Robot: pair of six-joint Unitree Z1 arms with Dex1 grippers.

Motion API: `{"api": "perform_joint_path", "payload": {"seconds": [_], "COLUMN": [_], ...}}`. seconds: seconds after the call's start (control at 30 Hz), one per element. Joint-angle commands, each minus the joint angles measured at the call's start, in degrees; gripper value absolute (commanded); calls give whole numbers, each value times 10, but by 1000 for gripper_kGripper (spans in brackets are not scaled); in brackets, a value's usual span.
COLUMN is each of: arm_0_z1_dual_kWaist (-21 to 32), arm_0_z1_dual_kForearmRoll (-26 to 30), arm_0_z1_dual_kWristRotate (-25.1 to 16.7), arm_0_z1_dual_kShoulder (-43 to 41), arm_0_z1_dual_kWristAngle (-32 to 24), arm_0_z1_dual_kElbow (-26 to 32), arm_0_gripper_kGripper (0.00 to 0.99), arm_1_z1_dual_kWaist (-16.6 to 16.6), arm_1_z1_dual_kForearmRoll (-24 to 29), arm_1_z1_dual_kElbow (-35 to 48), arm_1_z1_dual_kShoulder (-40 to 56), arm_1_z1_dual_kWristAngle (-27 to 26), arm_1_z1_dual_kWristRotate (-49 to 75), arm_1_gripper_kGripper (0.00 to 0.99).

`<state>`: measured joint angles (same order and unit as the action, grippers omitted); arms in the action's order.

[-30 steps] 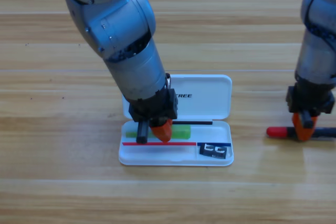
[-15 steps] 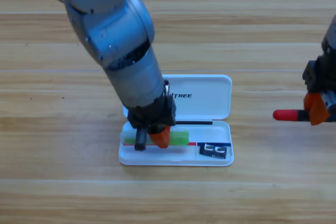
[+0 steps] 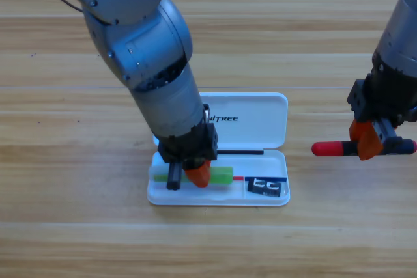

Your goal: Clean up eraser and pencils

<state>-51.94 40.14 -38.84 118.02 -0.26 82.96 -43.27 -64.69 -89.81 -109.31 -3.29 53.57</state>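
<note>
High view: case [image 3: 257, 122] holds eraser [image 3: 266, 187], green stick [image 3: 221, 174]; right end effector [image 3: 367, 140] clamps pen [image 3: 332, 149].

There is just one camera. It sits high above the desk [image 3: 78, 239] and looks down on it, a little slanted, so the boards run straight across from side to side. The far side of the desk is at the top of the view and the near side is at the bottom. It is close enough that wood fills the whole view and no desk edge shows. The left arm [image 3: 140, 50] comes in from the top left corner, big and close. The right arm [image 3: 404, 43] comes in at the top right corner and is partly cut off. No second view shares this scene.
</note>
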Motion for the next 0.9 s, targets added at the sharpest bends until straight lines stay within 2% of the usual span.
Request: {"api": "perform_joint_path", "payload": {"seconds": [0.03,0.23,0.27,0.3,0.37,0.4,0.43,0.47,0.5,0.53,0.9], "arm_0_z1_dual_kWaist": [-10,-10,-10,-10,-10,-10,-10,-10,-10,-10,-10], "arm_0_z1_dual_kForearmRoll": [-10,-10,-10,-10,-9,-9,-9,-9,-9,-9,6], "arm_0_z1_dual_kWristRotate": [4,4,4,4,4,5,7,9,10,10,12], "arm_0_z1_dual_kShoulder": [34,34,34,34,34,33,33,33,32,32,5], "arm_0_z1_dual_kWristAngle": [-9,-7,-8,-8,-8,-8,-8,-8,-7,-8,-6], "arm_0_z1_dual_kElbow": [-5,-3,-3,-2,-2,-3,-3,-3,-2,-3,1], "arm_0_gripper_kGripper": [0,0,29,109,209,388,646,857,962,989,990], "arm_1_z1_dual_kWaist": [-18,-18,-18,-18,-18,-18,-18,-18,-18,-18,-19], "arm_1_z1_dual_kForearmRoll": [-11,-11,-11,-11,-11,-11,-10,-10,-11,-11,-10], "arm_1_z1_dual_kElbow": [2,4,4,3,4,4,4,3,4,3,2], "arm_1_z1_dual_kShoulder": [-24,-26,-27,-27,-27,-28,-28,-28,-28,-29,-31], "arm_1_z1_dual_kWristAngle": [-11,-11,-11,-11,-11,-11,-11,-11,-11,-11,-12], "arm_1_z1_dual_kWristRotate": [-7,-6,-6,-6,-6,-6,-6,-6,-6,-6,-6], "arm_1_gripper_kGripper": [0,0,0,0,0,0,0,0,0,0,0]}}
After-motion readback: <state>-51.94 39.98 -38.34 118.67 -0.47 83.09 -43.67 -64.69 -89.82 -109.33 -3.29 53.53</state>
